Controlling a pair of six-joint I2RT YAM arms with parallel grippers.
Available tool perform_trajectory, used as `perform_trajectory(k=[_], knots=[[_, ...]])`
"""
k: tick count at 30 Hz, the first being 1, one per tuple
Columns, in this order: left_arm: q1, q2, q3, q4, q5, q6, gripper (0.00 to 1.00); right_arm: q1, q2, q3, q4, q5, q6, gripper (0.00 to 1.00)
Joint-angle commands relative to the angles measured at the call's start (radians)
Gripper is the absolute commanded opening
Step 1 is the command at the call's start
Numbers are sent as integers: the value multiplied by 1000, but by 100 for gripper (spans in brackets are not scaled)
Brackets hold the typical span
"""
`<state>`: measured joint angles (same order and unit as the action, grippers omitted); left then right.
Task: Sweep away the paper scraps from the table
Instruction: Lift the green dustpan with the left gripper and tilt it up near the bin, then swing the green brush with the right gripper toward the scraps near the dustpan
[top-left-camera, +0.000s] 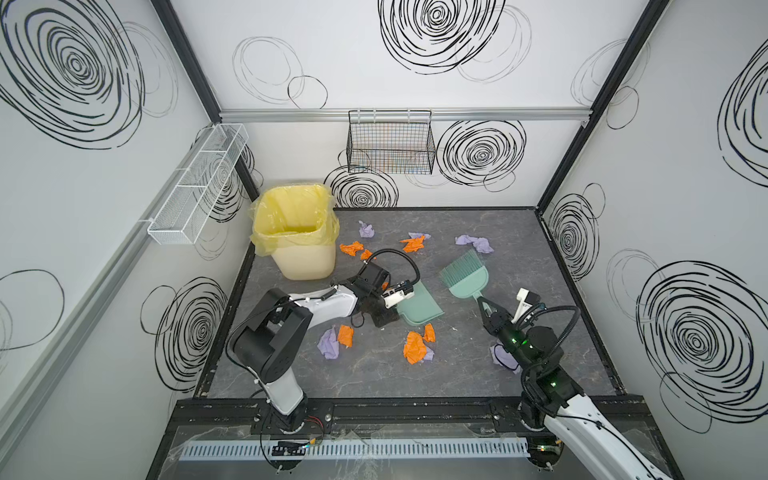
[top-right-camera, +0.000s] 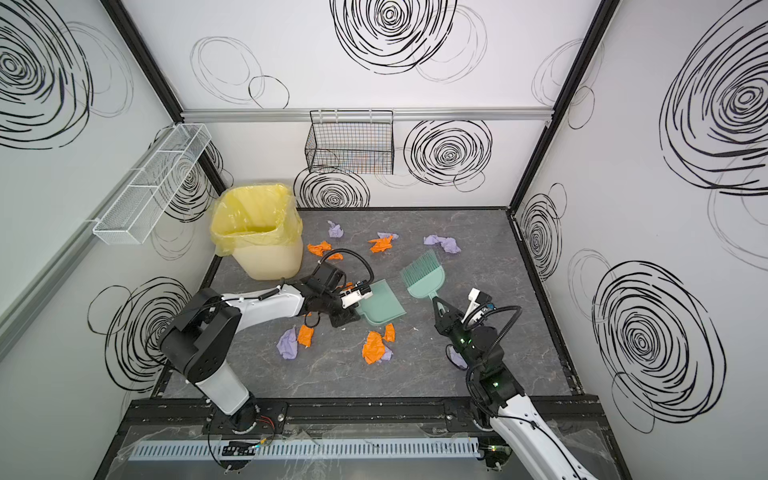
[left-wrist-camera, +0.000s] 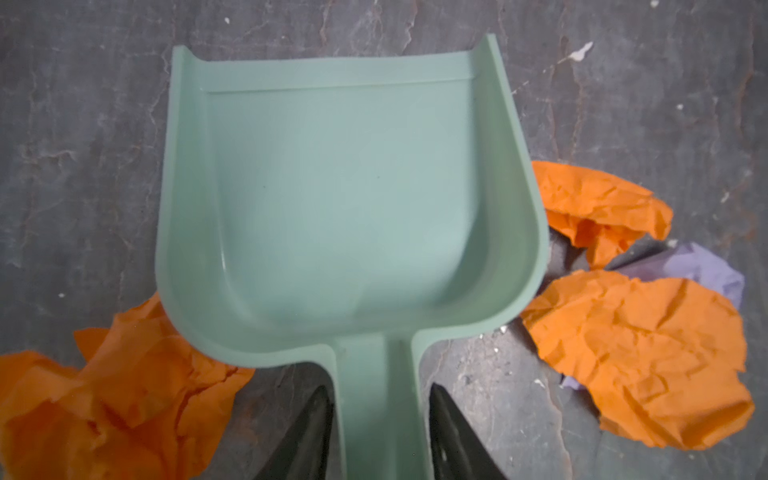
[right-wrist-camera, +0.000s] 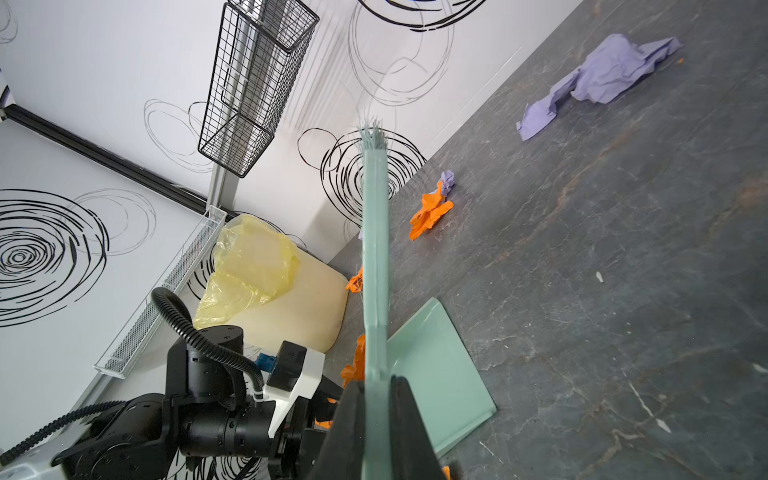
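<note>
The yellow-lined bin (top-left-camera: 308, 262) at left holds only its liner. The left gripper (left-wrist-camera: 377, 390) pinches the handle of the dustpan (left-wrist-camera: 349, 187), whose pan is bare. Orange and lavender paper scraps (top-left-camera: 415, 348) lie scattered across the table (top-left-camera: 415, 388). The right gripper (top-left-camera: 484, 306) clamps the brush (top-left-camera: 464, 275) by its handle.

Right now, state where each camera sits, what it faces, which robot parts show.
Top views: overhead, looking down at the dark grey marbled table; left arm and right arm show.
Left wrist: behind the left fingers, facing the mint-green plastic dustpan they grip.
Right wrist: behind the right fingers, looking along the mint-green bristle brush; left arm shows.
Shared: all see the dustpan.
</note>
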<state>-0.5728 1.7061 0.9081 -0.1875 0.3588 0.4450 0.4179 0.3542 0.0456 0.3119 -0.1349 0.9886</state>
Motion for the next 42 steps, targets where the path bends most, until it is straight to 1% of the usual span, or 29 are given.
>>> perform_trajectory(k=[1,2,6,8,11,14,17,18,19,23,27,30,35,37,40,42], knots=[[5,-12,15,3,14,4,36,-4,-15,-13,39,-8,7,0],[5,-11,15,3,15,5,35,-4,-16,-13,39,-8,8,0],[2,-23,5,8,17,10,21,-4,-17,-10,35,-9,8,0],[3,-38,-8,16,24,14,16,-5,-21,-6,26,-8,7,0],[5,-69,-26,22,31,16,12,-7,-38,1,0,-3,5,0],[14,-113,-23,-16,54,21,8,-11,-59,17,-49,2,-8,0],[37,-188,-13,-58,86,14,5,-23,-78,35,-98,3,-26,0],[51,-218,-8,-76,102,10,4,-30,-83,43,-115,1,-33,0],[68,-250,-1,-99,120,7,0,-38,-83,50,-132,0,-37,0],[152,-377,13,-186,175,2,0,-67,-77,73,-167,-24,-44,0],[264,-518,14,-284,201,33,0,-90,-35,76,-138,-62,-43,0],[355,-607,11,-355,211,70,0,-95,52,88,-67,-97,-42,0],[484,-723,-8,-443,239,119,0,-91,330,173,118,-206,-44,0],[519,-763,-22,-451,246,125,0,-71,467,254,157,-216,-45,0],[558,-796,-32,-451,263,123,0,-19,664,421,140,-197,-78,0],[581,-803,-28,-449,285,115,0,20,792,535,145,-196,-79,0]])
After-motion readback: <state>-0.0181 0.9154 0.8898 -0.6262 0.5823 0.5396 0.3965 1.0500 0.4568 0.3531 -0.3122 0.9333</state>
